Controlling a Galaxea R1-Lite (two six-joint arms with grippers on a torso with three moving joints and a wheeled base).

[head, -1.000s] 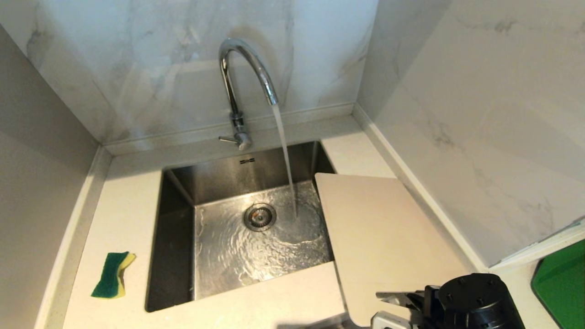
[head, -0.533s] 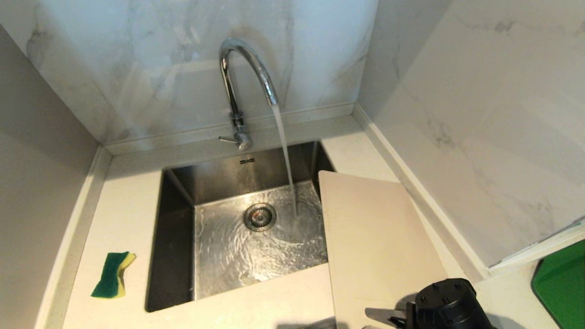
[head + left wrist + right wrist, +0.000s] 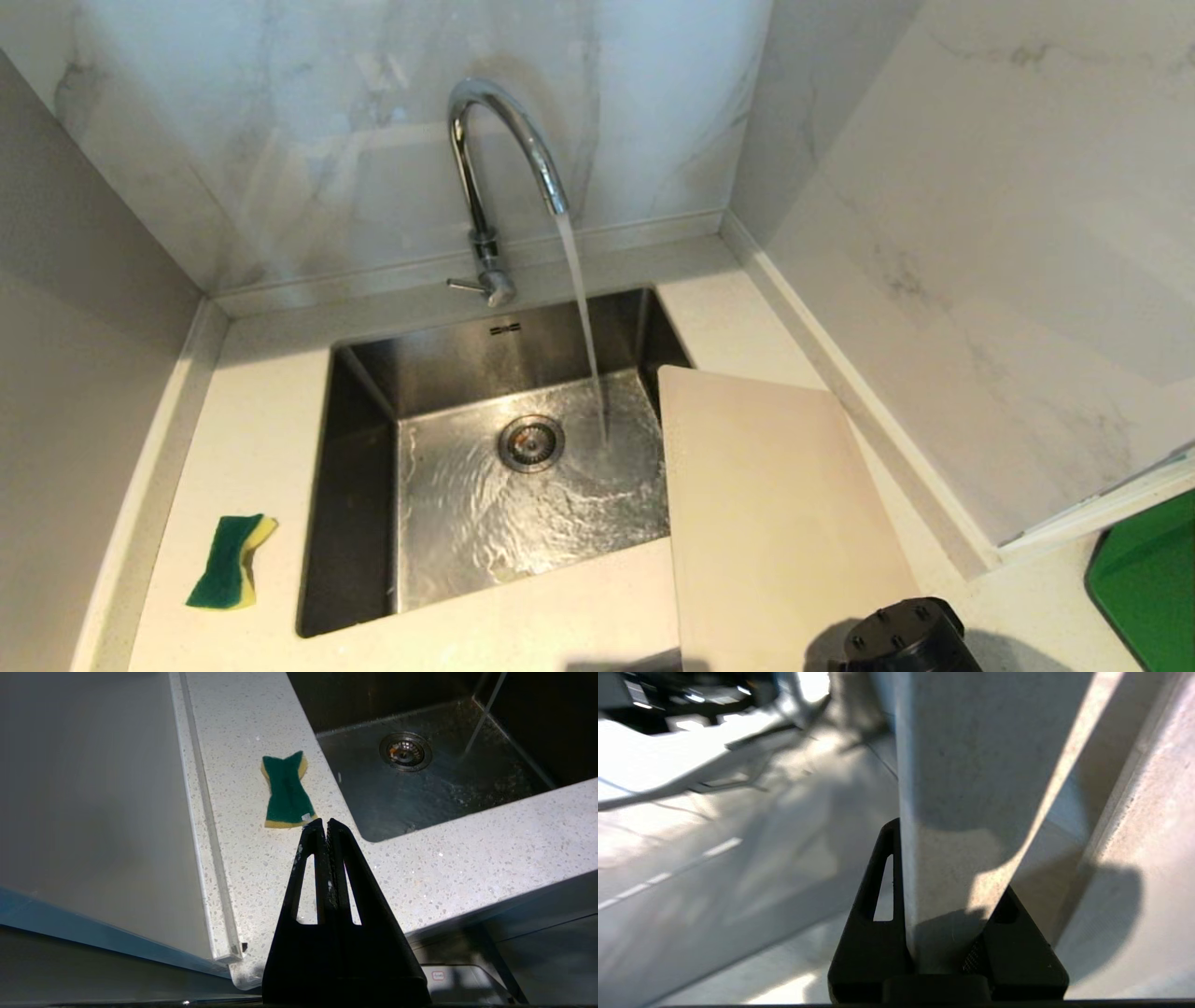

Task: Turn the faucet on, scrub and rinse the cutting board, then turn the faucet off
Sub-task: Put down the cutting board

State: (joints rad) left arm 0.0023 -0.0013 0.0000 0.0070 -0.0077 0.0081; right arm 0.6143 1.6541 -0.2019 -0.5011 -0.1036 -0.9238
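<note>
Nearest the robot, the right gripper is clamped on the near short end of the cutting board, one finger on each face of the thin slab. The board lies along the counter to the right of the sink, with its far left corner just overhanging the basin. The grip is at the very edge of a long, smooth plastic sheet, so lifting or swinging it could, I judge, let it pivot or slip between the fingers, more so once it gets wet. A slip would drop the board into the basin or knock its far end against the side wall. The left gripper hangs over the counter's front edge with its fingers pressed together on nothing, just short of the green and yellow sponge, which lies untouched left of the sink. Farther back, the faucet runs a steady stream onto the basin floor beside the drain; if the board comes in flat under it, water may splash onto the counter. Only the right wrist view shows the clamp itself; the head view shows just the black wrist but alone places board, stream and sponge together.
</note>
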